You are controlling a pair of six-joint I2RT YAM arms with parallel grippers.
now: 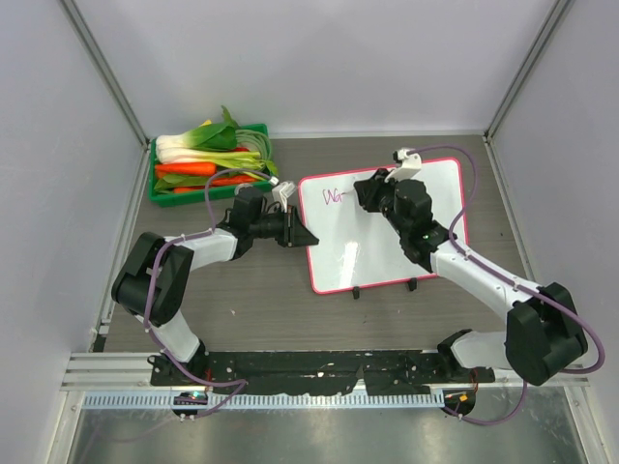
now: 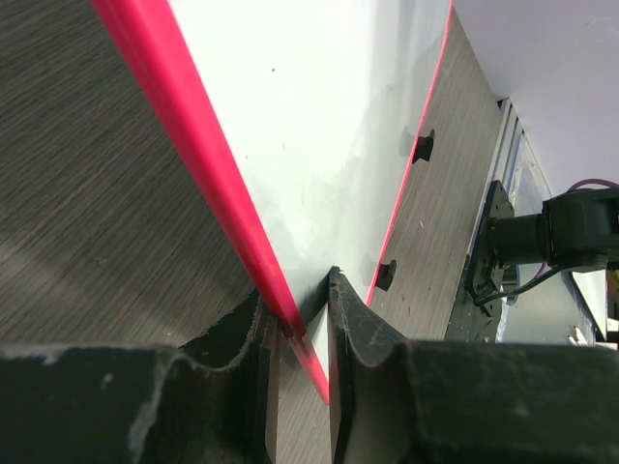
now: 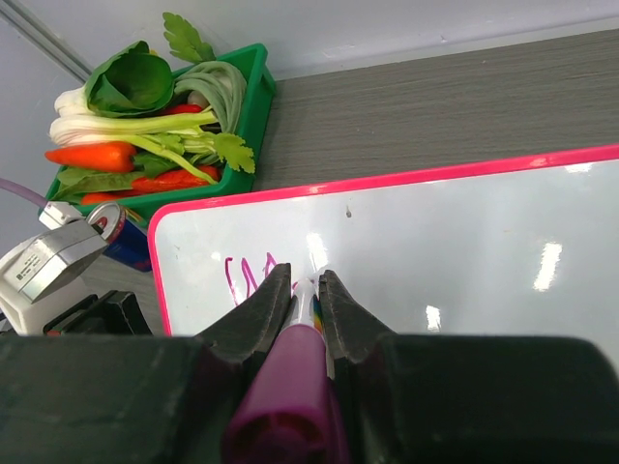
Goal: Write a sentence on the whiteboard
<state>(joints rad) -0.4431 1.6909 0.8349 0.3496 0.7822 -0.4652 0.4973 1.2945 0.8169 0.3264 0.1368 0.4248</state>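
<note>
The whiteboard (image 1: 363, 253), glossy white with a pink-red frame, stands tilted up on the table. A few pink-magenta strokes of the sentence (image 1: 334, 197) stand near its top left corner. My left gripper (image 1: 308, 237) is shut on the board's left frame edge; in the left wrist view the fingers (image 2: 305, 311) clamp the pink frame (image 2: 189, 135). My right gripper (image 1: 365, 193) is shut on a purple marker (image 3: 290, 387), tip down on the board (image 3: 455, 251) just right of the strokes (image 3: 242, 277). The right gripper (image 3: 306, 282) hides the tip itself.
A green crate (image 1: 157, 179) of vegetables stands at the back left, next to the board's top left corner; it also shows in the right wrist view (image 3: 253, 101). The board's two black feet (image 1: 357, 291) point toward me. Grey walls enclose the table.
</note>
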